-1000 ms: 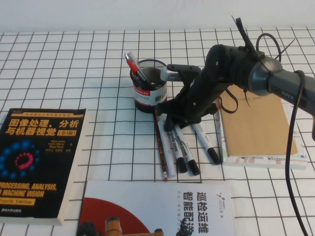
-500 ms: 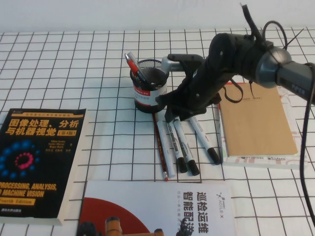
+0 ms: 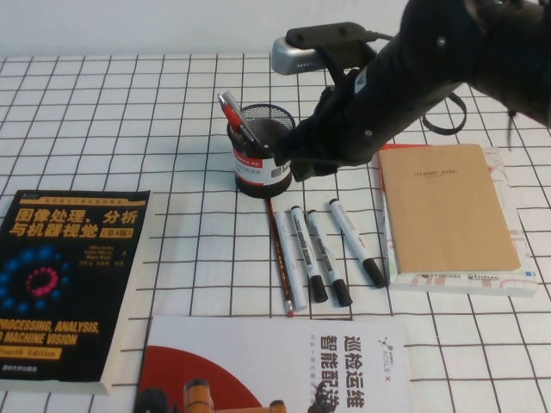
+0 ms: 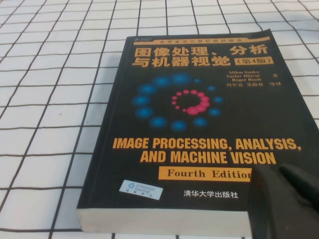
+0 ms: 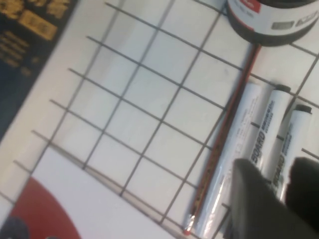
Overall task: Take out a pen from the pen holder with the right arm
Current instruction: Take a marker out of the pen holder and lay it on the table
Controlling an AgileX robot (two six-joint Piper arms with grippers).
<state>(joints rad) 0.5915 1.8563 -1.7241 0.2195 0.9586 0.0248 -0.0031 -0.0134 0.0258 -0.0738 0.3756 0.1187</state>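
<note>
A black mesh pen holder [image 3: 258, 168] stands mid-table with a red and grey pen [image 3: 235, 116] leaning out of its left rim. In front of it lie a red pencil [image 3: 279, 254] and four white markers [image 3: 323, 254] side by side. My right gripper [image 3: 299, 163] hangs above the table just right of the holder. In the right wrist view its dark fingers [image 5: 251, 199] stand a little apart with nothing between them, above the markers [image 5: 249, 129], the pencil [image 5: 224, 124] and the holder's base [image 5: 269, 25]. My left gripper [image 4: 286, 199] hovers over the black book [image 4: 194, 124], fingers together.
A brown notebook [image 3: 448, 206] on a white book lies to the right of the markers. The black textbook [image 3: 65, 284] fills the near left. A white and red booklet [image 3: 275, 366] lies along the front edge. The table has a grid-patterned cloth [image 3: 129, 129].
My right arm has risen from low over the markers and moved back toward the holder. The markers it covered now lie in full view. The left arm has not moved.
</note>
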